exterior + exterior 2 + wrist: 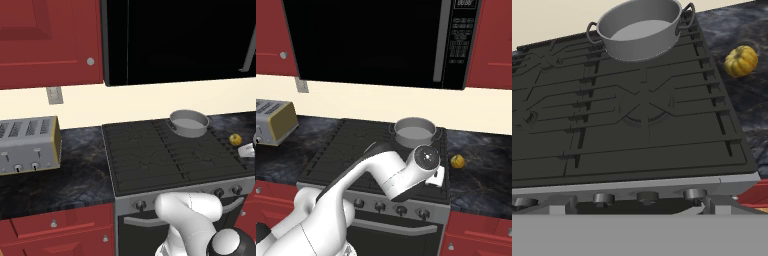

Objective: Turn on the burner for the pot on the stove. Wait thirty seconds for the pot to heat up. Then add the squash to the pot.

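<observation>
Yellow and ribbed, the squash [741,60] sits on the counter right of the stove [637,120], near the far-right pot [641,28]; judge it light, hard, roll-prone, so pinch across its middle; jaw state I cannot tell

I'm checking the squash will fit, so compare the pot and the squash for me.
The pot is grey metal with low straight walls; the squash is yellow, roundish and ribbed. The pot is far larger than the squash. The pot sits on the stove at its rear right burner; the squash lies on the dark counter beside it. Both rest untouched.
</observation>
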